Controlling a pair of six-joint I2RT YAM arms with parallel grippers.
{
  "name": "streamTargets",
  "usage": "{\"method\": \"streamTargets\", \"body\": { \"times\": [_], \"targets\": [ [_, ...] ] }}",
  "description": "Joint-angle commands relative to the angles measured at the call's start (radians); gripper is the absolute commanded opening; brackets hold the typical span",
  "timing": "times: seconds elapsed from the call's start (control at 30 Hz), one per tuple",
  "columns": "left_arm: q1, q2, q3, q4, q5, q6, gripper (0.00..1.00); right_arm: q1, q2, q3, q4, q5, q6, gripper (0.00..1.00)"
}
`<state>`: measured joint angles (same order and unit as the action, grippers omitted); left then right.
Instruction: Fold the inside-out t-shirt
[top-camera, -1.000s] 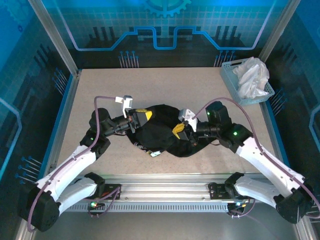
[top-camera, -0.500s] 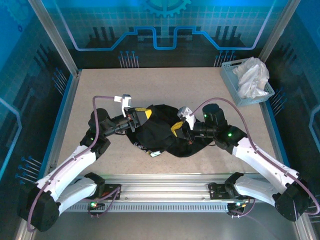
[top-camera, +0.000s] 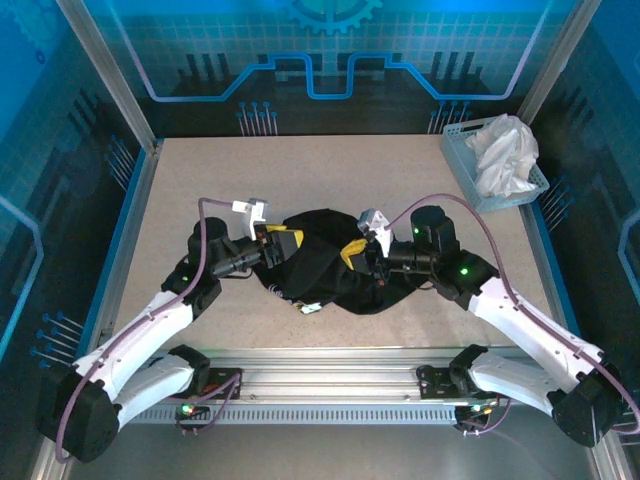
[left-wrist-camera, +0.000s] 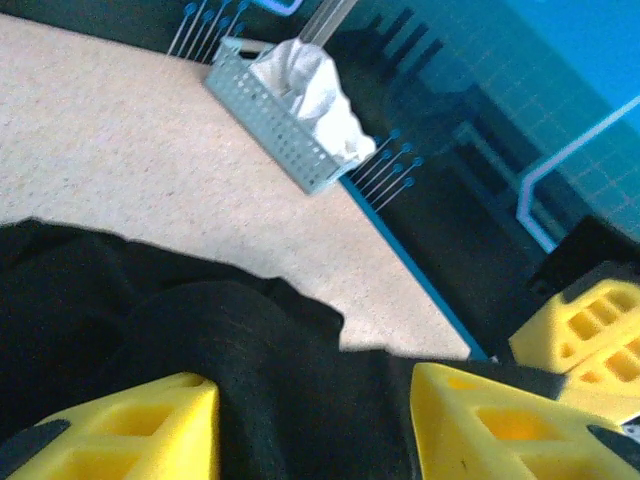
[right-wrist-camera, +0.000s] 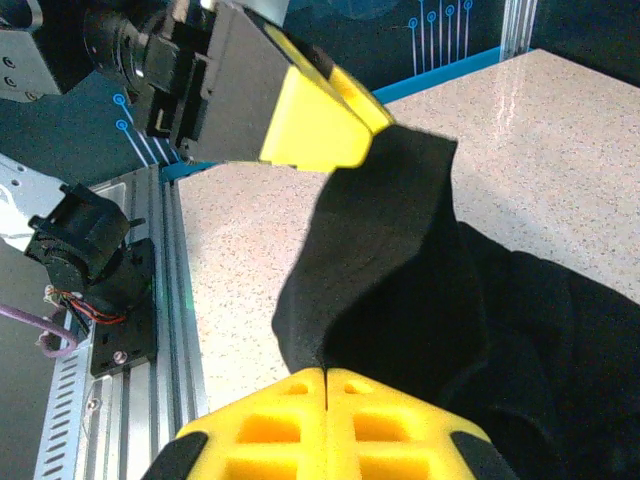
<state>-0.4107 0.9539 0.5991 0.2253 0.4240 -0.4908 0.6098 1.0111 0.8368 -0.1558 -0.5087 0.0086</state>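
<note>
Left gripper (left-wrist-camera: 310, 425): jaws parted, with the black cloth of the inside-out t-shirt (left-wrist-camera: 200, 330) lying slack between the yellow fingers (left-wrist-camera: 120, 430) and no pinch visible. Right gripper (right-wrist-camera: 326, 395): pads pressed together, a raised fold of the t-shirt (right-wrist-camera: 430, 300) running down into their seam, apparently clamped there. From above, the left gripper (top-camera: 283, 240) and right gripper (top-camera: 353, 251) face each other across the t-shirt (top-camera: 325, 272), which lies as a crumpled heap, not yet flat, at the middle of the table (top-camera: 200, 180), nearer the front edge. The step in hand appears to be a release and re-grip on the left side. It is best done by opening fully and backing straight off, so that no cloth snags on a finger, while the right pinch anchors the fold. The next hold should be taken at a hem or sleeve edge, not in the bulk. The right wrist view alone shows a flap tip touching the left gripper (right-wrist-camera: 335, 125). The left wrist view alone shows the gap between those jaws. The basket (top-camera: 465, 165) of white cloth (top-camera: 503, 150) stands well apart at the far right corner.
</note>
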Motion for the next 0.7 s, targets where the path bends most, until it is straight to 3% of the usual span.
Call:
{"method": "streamTargets", "body": {
  "times": [0.0,0.17,0.3,0.47,0.67],
  "targets": [
    [0.0,-0.035,0.002,-0.102,-0.06,0.037,0.56,0.013,0.019,0.037,0.027,-0.024,0.014,0.0],
    [-0.002,-0.092,-0.005,-0.182,-0.075,0.024,0.71,0.019,0.05,0.08,0.024,-0.022,0.013,0.0],
    [-0.013,-0.122,-0.017,-0.231,-0.096,0.038,0.77,0.025,0.07,0.094,0.025,-0.017,0.01,0.0],
    [-0.021,-0.066,-0.008,-0.225,-0.085,0.059,0.79,0.029,0.094,0.113,0.015,-0.01,0.013,0.0],
    [-0.02,0.009,0.022,-0.305,-0.202,0.019,0.79,0.032,0.159,0.167,-0.049,0.088,0.048,0.0]
  ]
}}
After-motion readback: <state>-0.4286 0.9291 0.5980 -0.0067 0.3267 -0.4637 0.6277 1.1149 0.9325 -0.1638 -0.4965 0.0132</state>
